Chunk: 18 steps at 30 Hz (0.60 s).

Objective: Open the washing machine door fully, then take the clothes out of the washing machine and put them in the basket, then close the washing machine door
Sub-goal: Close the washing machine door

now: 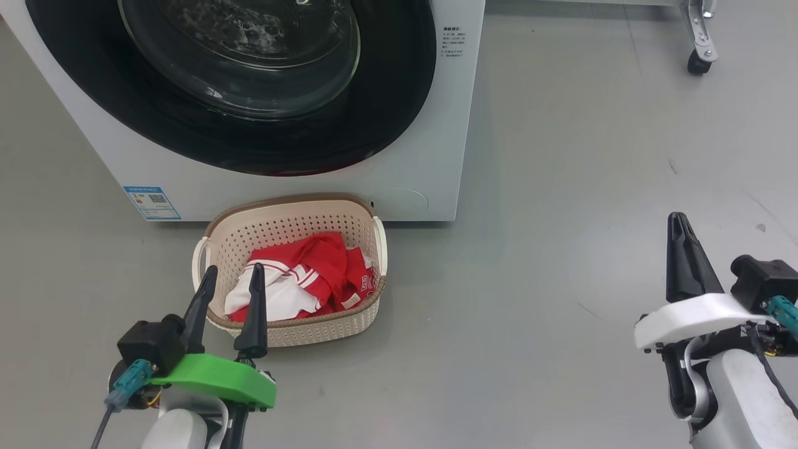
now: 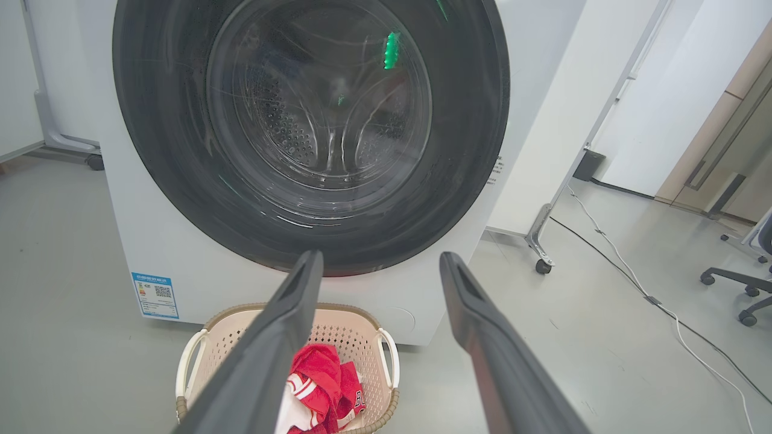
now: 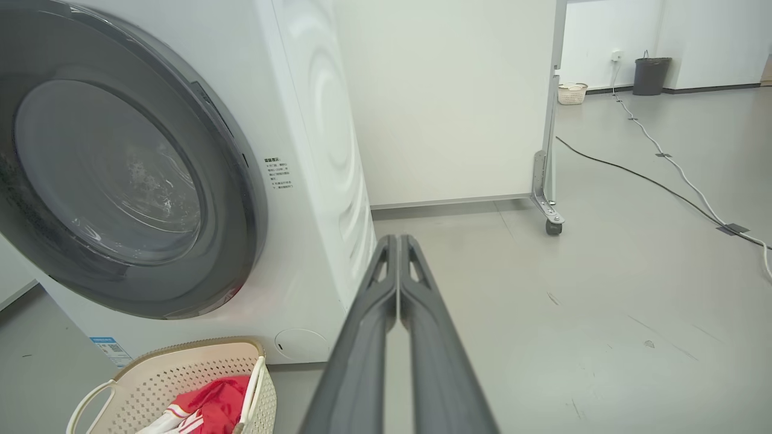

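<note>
Left gripper (image 1: 234,269), green bracket at the wrist, sits lower left in head view. Forearm rises from the bottom edge and the two long dark fingers point up-frame. Tips overlap the basket's near-left rim there; can't tell if they're above it or short of it. Jaws wide apart, nothing btwn them, nothing held.

Right gripper (image 1: 678,219), white bracket, sits lower right in head view. Fingers point up-frame over the bare grey floor (image 1: 561,187), well apart from washer & basket. Jaws pressed together tip to tip, empty.

Around, in right wrist view:
- white wheeled partition panel (image 3: 452,102) just behind the washer
- pale cable (image 3: 681,172) across the floor, at right
- dark bin (image 3: 651,75) by the far wall, upper right

An office chair base (image 2: 739,286) shows at the right edge of left wrist view. The basket sits btwn left gripper & washer front.

Big white front-loading washing machine (image 1: 436,125) is at upper left of head view, front facing the cam, w/ a blue label sticker (image 1: 153,202) at its lower left corner. Its large round door (image 1: 386,112), glossy black rim & clear glass bowl, lies flush against the front, shut. Perforated steel drum (image 2: 283,120) shows through the glass.

Small cream perforated plastic basket (image 1: 287,201), brown woven-look rim, is on the floor just in front of the washer, below the door. Its long axis runs left-right across the frame, approx parallel to the washer front, a handle at each end. Red clothes (image 1: 318,262) w/ white sleeves & striped trim lie crumpled inside it.
</note>
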{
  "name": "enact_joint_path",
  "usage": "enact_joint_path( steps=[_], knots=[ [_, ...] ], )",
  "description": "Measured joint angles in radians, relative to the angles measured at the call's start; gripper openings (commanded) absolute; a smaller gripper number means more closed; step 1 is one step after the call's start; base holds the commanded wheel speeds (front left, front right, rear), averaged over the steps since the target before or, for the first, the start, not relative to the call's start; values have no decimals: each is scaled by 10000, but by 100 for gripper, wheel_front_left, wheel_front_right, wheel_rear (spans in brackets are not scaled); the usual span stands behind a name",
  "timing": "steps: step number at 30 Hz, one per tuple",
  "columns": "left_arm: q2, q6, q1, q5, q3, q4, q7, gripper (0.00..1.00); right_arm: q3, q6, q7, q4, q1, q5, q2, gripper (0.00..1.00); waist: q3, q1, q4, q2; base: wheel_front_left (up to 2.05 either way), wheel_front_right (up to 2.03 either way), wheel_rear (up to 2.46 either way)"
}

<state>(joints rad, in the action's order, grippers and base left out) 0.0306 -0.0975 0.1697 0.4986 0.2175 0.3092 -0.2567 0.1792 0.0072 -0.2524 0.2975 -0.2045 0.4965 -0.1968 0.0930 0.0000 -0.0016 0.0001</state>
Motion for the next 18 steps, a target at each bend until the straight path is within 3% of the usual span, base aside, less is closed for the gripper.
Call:
enact_joint_path(
  steps=[1, 2, 18],
  knots=[
    [0, 0, -21, 2, -6, -2, 0, 100, -33, -8, 0, -40, 128, -38, 2, 67, -39, 0, -19, 0, 0, 0, 0],
    [2, -2, -57, 2, -21, -12, 0, 100, -67, -13, 0, -94, 245, -81, 6, 100, -77, 0, -37, 0, 0, 0, 0],
    [23, 0, -403, -6, -288, -303, 0, 100, -222, -102, 0, -740, 1129, -729, 205, 100, -336, 0, -216, 0, 0, 0, 0]
  ],
)
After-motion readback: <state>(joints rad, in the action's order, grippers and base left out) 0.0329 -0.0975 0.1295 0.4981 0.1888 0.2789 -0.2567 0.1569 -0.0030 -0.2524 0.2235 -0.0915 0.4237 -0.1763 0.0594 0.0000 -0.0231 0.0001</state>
